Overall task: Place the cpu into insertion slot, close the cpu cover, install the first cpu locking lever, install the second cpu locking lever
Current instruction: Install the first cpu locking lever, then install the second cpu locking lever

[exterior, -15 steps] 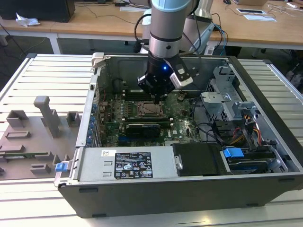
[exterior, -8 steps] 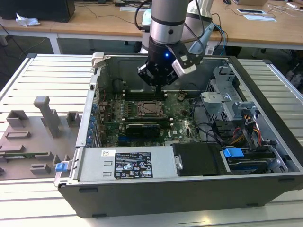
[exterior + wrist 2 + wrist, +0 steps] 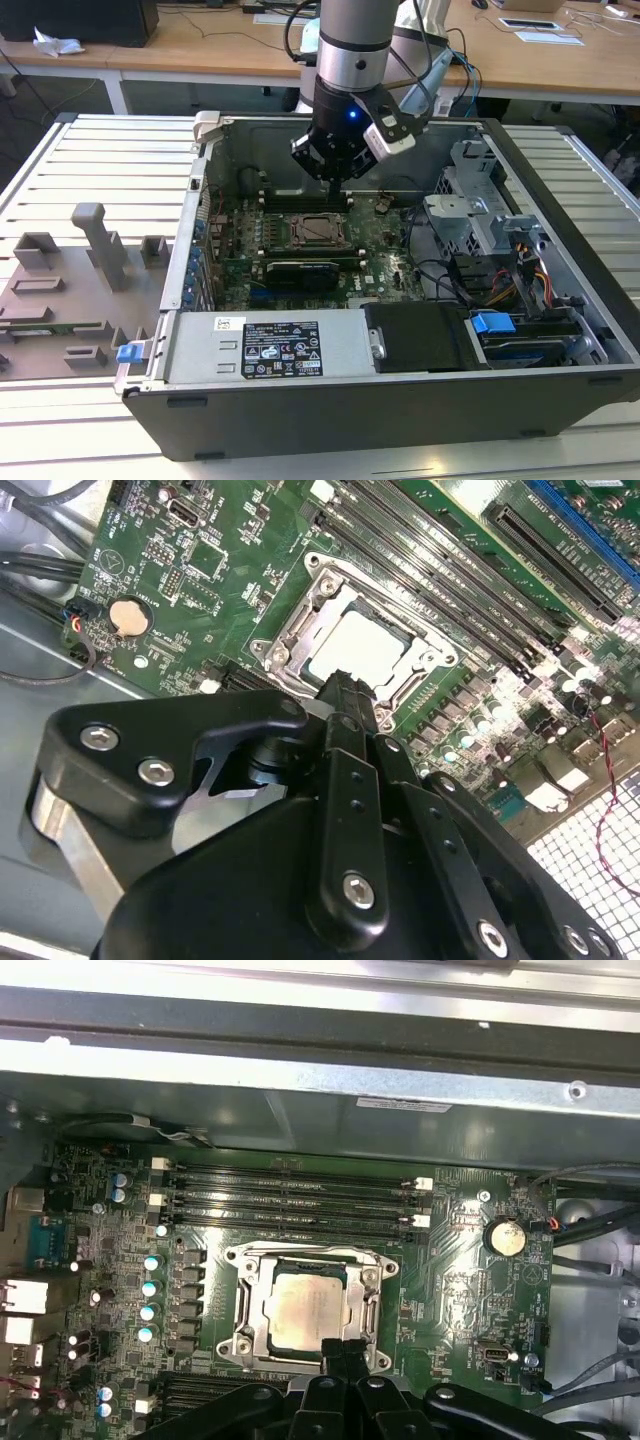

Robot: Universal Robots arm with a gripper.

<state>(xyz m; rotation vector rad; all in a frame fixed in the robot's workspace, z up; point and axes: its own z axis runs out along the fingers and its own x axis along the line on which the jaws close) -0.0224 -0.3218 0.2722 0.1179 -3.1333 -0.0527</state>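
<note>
Slatted grey worktop (image 3: 100,160) carries an open computer case (image 3: 560,250) with its green motherboard (image 3: 470,1290) exposed. Black jaws (image 3: 345,695) hang just above the board with their tips pressed together, closed on nothing, over the insertion slot (image 3: 240,1332). Inside that socket lies the cpu (image 3: 310,1310), silvery top up, with the cpu cover (image 3: 375,1305) lying flat around it. Beyond the socket run long black memory slots (image 3: 290,1200), and a round coin battery (image 3: 503,1236) sits near the board's edge.
</note>
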